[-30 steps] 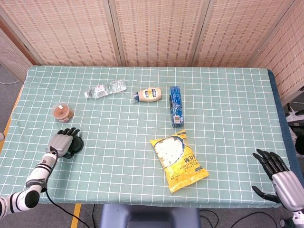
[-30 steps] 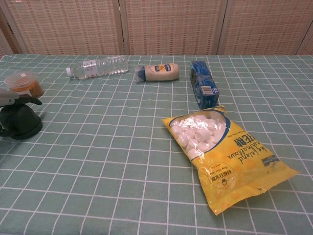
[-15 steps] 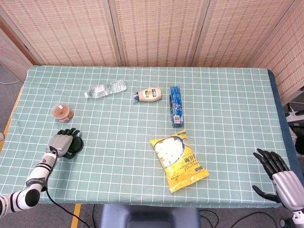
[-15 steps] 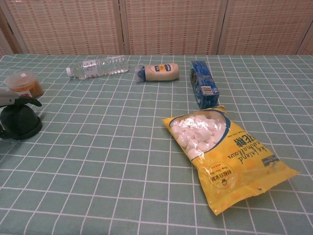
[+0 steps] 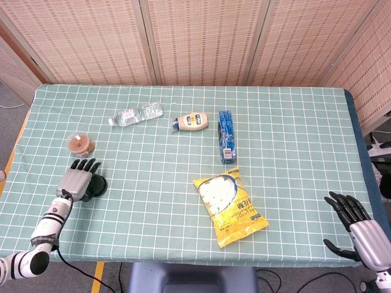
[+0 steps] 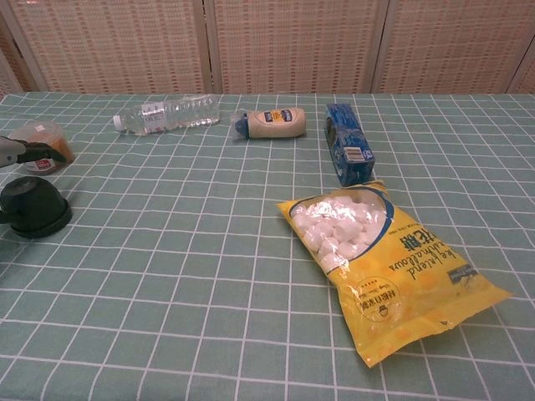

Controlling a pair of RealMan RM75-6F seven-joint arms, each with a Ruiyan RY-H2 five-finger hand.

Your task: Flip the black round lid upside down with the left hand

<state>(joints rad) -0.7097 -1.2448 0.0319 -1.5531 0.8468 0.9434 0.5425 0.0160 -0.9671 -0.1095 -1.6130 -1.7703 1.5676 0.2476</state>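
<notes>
The black round lid [image 5: 99, 187] sits dome up on the green checked cloth near the table's left front; the chest view shows the lid [image 6: 34, 208] whole and uncovered. My left hand [image 5: 77, 179] hovers just left of it, fingers spread and pointing away, holding nothing. In the chest view only the fingertips of the left hand [image 6: 20, 154] show at the left edge, above and behind the lid. My right hand [image 5: 356, 225] hangs off the table's front right corner, fingers apart and empty.
A small orange tub [image 5: 80, 144] stands just behind the lid. Further back lie a water bottle [image 5: 135, 115], a mayonnaise bottle [image 5: 190, 122] and a blue box [image 5: 226, 136]. A yellow marshmallow bag [image 5: 228, 206] lies in the middle front.
My left hand has lifted off the lid and spread its fingers. The lid stays where it was. The right hand has not moved.
</notes>
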